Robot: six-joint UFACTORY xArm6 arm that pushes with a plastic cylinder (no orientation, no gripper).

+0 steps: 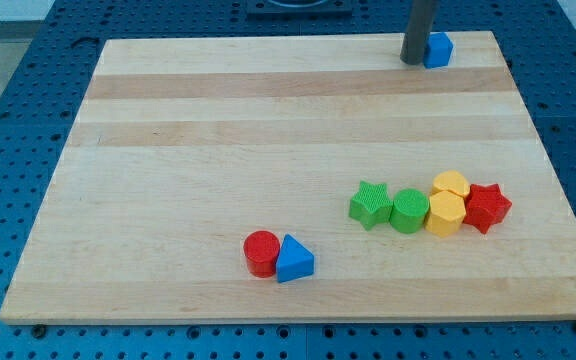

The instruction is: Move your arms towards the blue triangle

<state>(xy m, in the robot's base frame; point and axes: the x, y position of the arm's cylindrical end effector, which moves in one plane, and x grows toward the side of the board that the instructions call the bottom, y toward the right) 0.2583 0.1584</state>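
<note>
A: What is lying nearest the view's bottom?

B: The blue triangle (294,260) is sitting there on the wooden board (168,150), and everything else is being placed from it. A red cylinder (262,252) is touching its left side.

A: And moving up from the triangle?

B: Up and to its right a row of blocks is crowding together: a green star (370,203), then a green cylinder (409,210), then a yellow hexagon (447,213) with a yellow rounded block (452,184) just behind it, and a red star (487,207) ending the row farthest from the triangle.

A: Where is the arm working?

B: Its tip (411,61) is standing well apart from the triangle, far up and to its right at the board's top edge, pressing against the left side of a small blue block (438,49) whose shape is hard to make out.

A: Is the rod holding anything?

B: No, it is a plain rod with nothing to clamp; it is only resting beside that small block.

A: So how is the task going?

B: By the look of it, it is barely starting. Nearly the whole depth of the board is lying between tip and triangle, so the full approach is remaining, down and to the left, passing left of the green star.
</note>
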